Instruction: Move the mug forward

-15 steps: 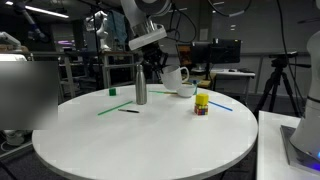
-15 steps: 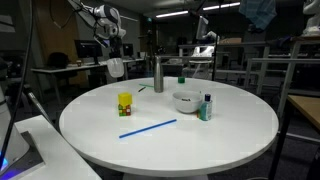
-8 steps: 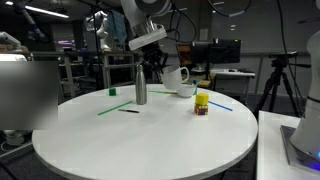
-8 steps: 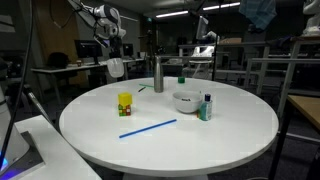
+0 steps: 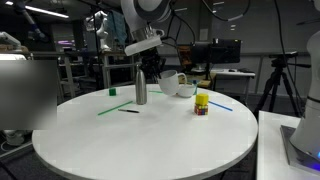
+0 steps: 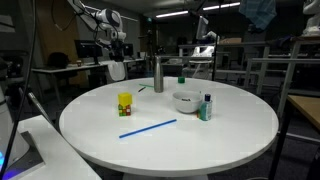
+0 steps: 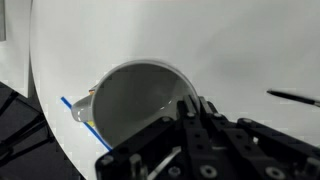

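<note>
— Wrist view: where is the mug (image 7: 140, 100)?
— Directly under the gripper (image 7: 192, 112), with its open mouth towards the camera. One finger reaches inside the rim, so I judge the gripper is closed on the mug's wall.
— And in an exterior view?
— The mug (image 5: 170, 82) hangs in the air beside the bottle (image 5: 140, 82), near the table's (image 5: 140, 140) edge.
</note>
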Motion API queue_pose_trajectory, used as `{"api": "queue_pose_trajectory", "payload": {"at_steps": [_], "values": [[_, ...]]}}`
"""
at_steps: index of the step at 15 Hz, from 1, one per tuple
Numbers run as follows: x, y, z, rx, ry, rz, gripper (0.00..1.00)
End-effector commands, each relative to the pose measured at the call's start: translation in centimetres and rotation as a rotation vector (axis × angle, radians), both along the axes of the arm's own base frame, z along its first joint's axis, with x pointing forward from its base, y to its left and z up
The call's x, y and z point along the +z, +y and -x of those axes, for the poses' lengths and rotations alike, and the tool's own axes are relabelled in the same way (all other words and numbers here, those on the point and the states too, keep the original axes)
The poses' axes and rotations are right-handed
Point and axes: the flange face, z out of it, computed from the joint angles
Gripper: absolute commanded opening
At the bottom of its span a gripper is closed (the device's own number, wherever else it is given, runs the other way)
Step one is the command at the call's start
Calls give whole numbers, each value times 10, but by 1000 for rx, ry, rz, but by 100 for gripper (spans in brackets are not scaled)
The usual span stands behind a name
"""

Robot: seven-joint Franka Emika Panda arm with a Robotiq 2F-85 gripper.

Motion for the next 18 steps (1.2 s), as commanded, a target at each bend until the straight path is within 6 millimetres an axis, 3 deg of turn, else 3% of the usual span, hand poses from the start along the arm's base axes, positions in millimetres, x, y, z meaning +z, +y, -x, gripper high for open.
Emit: {"api": "queue_pose_trajectory", "payload": {"at_steps": [1, 7, 18], "values": [[4, 1, -10, -137, -75, -32, 2], [-5, 2, -23, -317, -181, -47, 2], [-26, -15, -36, -615, -260, -94, 2]]}}
